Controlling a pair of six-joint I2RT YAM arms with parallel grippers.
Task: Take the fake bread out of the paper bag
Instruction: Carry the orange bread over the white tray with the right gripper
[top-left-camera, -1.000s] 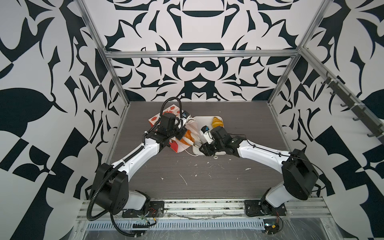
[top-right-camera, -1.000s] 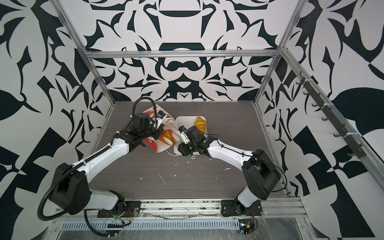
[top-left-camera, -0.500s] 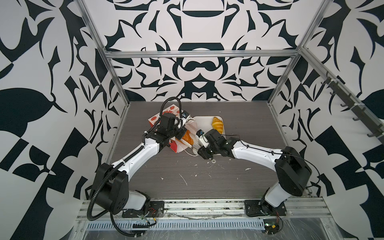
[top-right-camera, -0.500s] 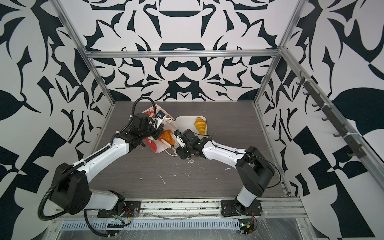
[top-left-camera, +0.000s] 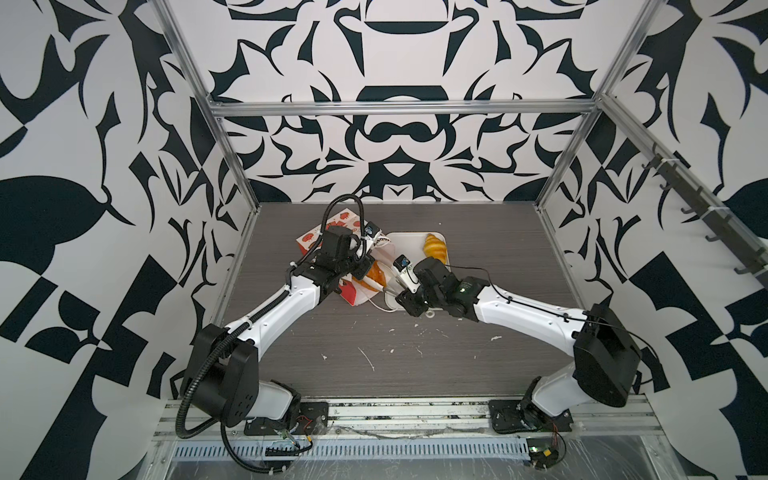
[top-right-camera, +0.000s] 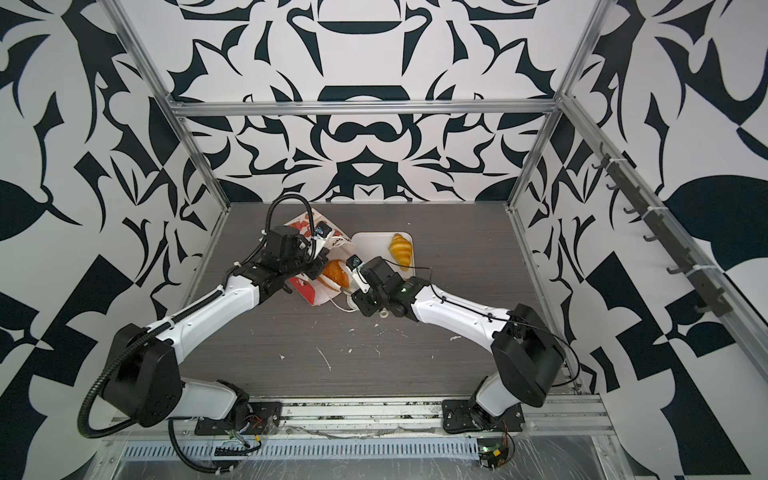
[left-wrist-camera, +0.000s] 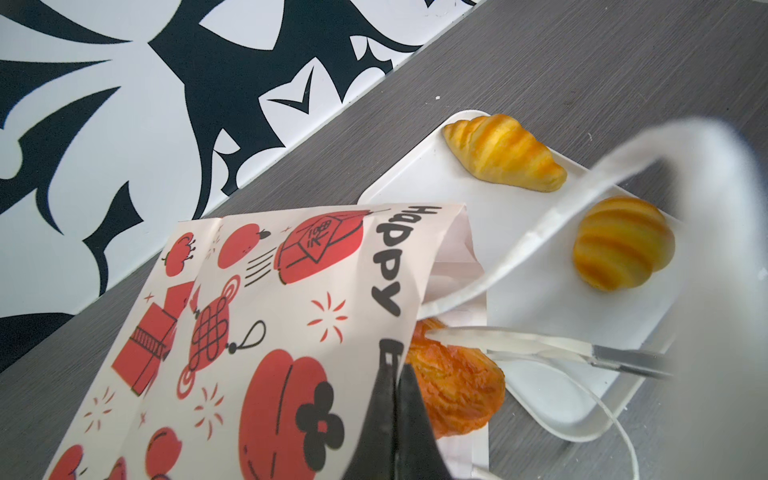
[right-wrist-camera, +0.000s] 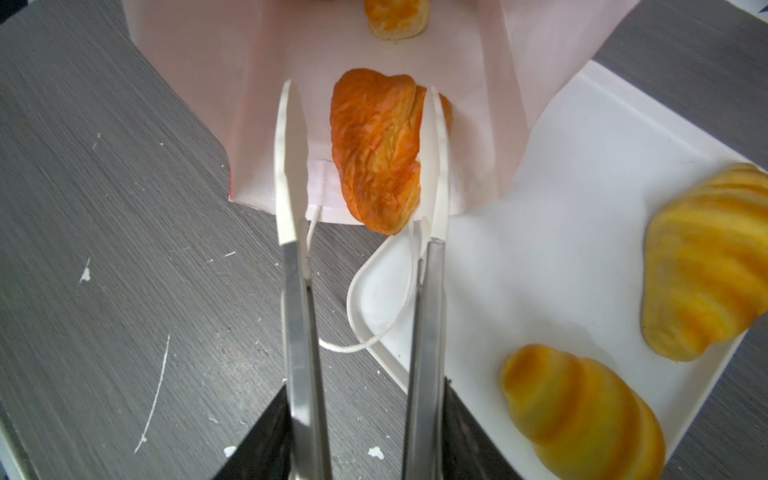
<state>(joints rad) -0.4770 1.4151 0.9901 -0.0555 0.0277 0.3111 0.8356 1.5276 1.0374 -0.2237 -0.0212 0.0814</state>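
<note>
The paper bag lies on its side with its mouth toward the white tray. My left gripper is shut on the bag's upper mouth edge and holds it up. My right gripper holds metal tongs. Their white tips straddle a brown triangular piece of fake bread at the bag's mouth. One tip touches it and the other stands apart. Another piece lies deeper inside. Two yellow croissants rest on the tray.
A white cord handle trails from the bag over the tray's corner onto the grey table. In both top views only one croissant shows beside the right arm. Patterned walls enclose the table.
The right arm swung slightly toward the bag and back, with the tongs staying at the bag's mouth. The left gripper and the bag have not moved.
</note>
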